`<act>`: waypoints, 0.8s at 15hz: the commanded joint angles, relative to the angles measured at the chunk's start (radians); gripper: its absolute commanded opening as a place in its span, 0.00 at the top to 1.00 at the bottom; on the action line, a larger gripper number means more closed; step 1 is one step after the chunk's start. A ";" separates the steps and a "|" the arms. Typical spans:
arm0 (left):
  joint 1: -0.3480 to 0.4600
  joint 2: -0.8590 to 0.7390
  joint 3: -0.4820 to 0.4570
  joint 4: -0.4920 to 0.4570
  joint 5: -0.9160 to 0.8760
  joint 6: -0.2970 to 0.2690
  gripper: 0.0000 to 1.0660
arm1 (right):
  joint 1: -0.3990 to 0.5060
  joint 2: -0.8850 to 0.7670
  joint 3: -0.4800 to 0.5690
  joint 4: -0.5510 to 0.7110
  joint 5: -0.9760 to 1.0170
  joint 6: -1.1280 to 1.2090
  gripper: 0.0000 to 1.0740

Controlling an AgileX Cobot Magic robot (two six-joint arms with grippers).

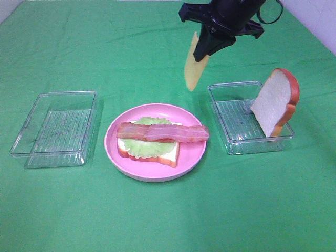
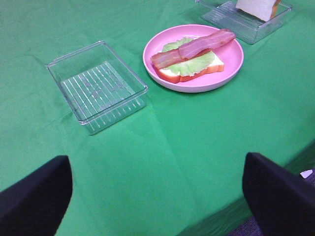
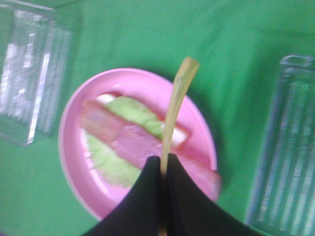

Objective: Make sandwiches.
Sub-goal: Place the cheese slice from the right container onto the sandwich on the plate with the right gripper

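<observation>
Currently, the cheese slice (image 1: 192, 72) is pinched between the right gripper (image 3: 162, 161) fingers, dangling beyond their tips; the left gripper (image 2: 157, 194) fingers are spread wide.

The black jaws are pinched tight on a thin yellow cheese slice (image 3: 177, 98), seen edge-on above a round pink plate (image 3: 66, 142). On the plate lies a white bread slice (image 3: 104, 99) under a pale green lettuce leaf (image 3: 133, 110) and a reddish bacon strip (image 3: 133, 142). Clear ribbed plastic trays flank the plate on the green-covered desk (image 3: 147, 34), one (image 3: 29, 78) on each side (image 3: 290, 147).
</observation>
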 commanded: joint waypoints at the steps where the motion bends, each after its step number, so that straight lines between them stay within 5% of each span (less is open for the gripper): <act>1: -0.001 -0.021 0.001 -0.004 -0.011 -0.007 0.17 | 0.026 0.010 0.058 0.201 0.030 -0.138 1.00; 8: -0.001 -0.021 0.001 -0.004 -0.011 -0.007 0.17 | 0.097 0.161 0.143 0.459 -0.010 -0.249 1.00; 12: -0.001 -0.021 0.001 -0.004 -0.011 -0.007 0.17 | 0.103 0.219 0.144 0.358 -0.087 -0.180 1.00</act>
